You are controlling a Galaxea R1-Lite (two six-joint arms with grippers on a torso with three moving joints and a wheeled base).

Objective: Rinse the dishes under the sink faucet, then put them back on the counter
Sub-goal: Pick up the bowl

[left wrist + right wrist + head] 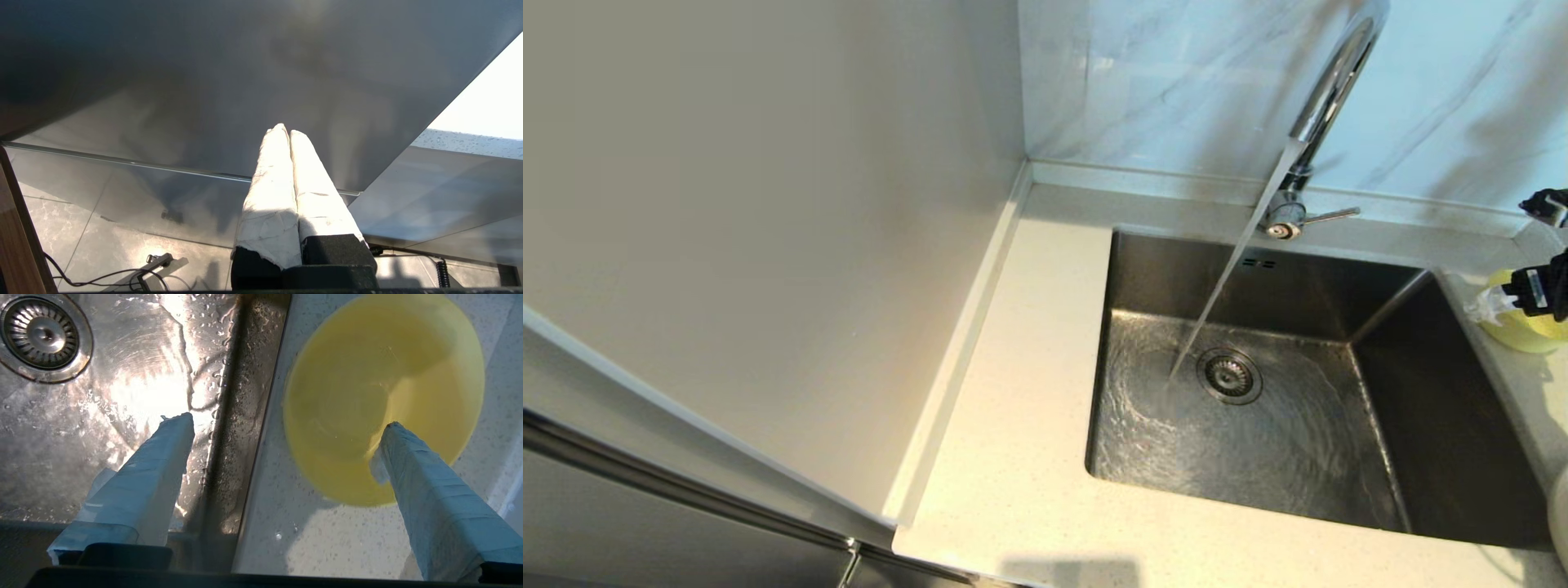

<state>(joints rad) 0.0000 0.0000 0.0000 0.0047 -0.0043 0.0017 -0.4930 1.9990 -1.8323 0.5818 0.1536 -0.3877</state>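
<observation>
Hovering over the counter's right-hand strip beside the sink, the right gripper hangs with its taped fingers spread wide, holding nothing, one finger above the wet basin and the other above the pale-yellow bowl. The bowl sits upright on the counter just beside the sink's right edge, and in the head view the gripper partly covers it at the frame's right border. Water runs from the chrome faucet in a slanting stream that lands just beside the drain strainer and spreads across the basin floor. The left gripper is parked in front of the tall grey panel left of the counter, its white-wrapped fingers pressed together on nothing. No chopsticks can be made out; a pale curved edge at the counter's lower right corner may be the plate. The bowl looks not yet gripped, and the risk lies there: jaws straddling the sink edge rather than the rim could close on air, or nudge the light bowl along the wet stone and tip it into the basin.
</observation>
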